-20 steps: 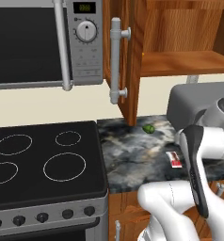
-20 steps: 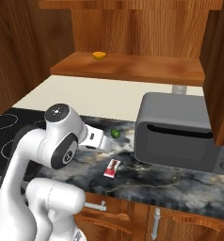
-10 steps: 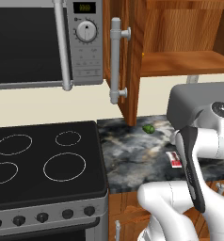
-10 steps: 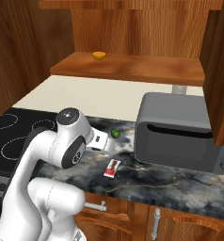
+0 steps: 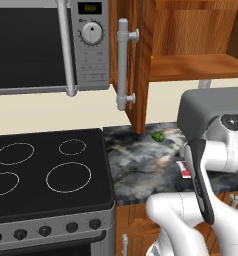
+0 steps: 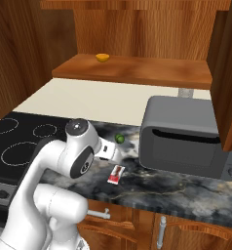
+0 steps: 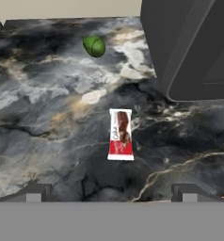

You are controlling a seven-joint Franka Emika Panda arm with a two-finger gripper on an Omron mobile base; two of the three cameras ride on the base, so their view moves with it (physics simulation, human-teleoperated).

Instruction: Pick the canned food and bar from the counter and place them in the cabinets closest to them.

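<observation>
The bar (image 7: 121, 134), a red packet with white markings, lies flat on the dark marbled counter (image 7: 48, 117). My gripper (image 7: 111, 193) hangs open just short of it, one fingertip (image 7: 38, 192) on each side of the view's bottom, with nothing between them. From the right base view the bar (image 6: 117, 174) sits in front of the toaster, and my hand (image 6: 108, 150) hovers just above and left of it. In the left base view my arm covers part of the bar (image 5: 183, 169). The open cabinets (image 6: 132, 71) are overhead. The canned food is out of view.
A small green fruit (image 7: 94, 46) rests on the counter behind the bar. The grey toaster (image 6: 183, 136) stands close on the right. The black stove top (image 5: 46, 170) lies to the left, under the microwave (image 5: 41, 45). The cabinet door (image 5: 123, 65) stands open, and a small yellow thing (image 6: 103, 57) sits on the shelf.
My arm has swung a little to the right and down toward the bar. The gripper has stayed open, and the bar and the fruit have not moved.
</observation>
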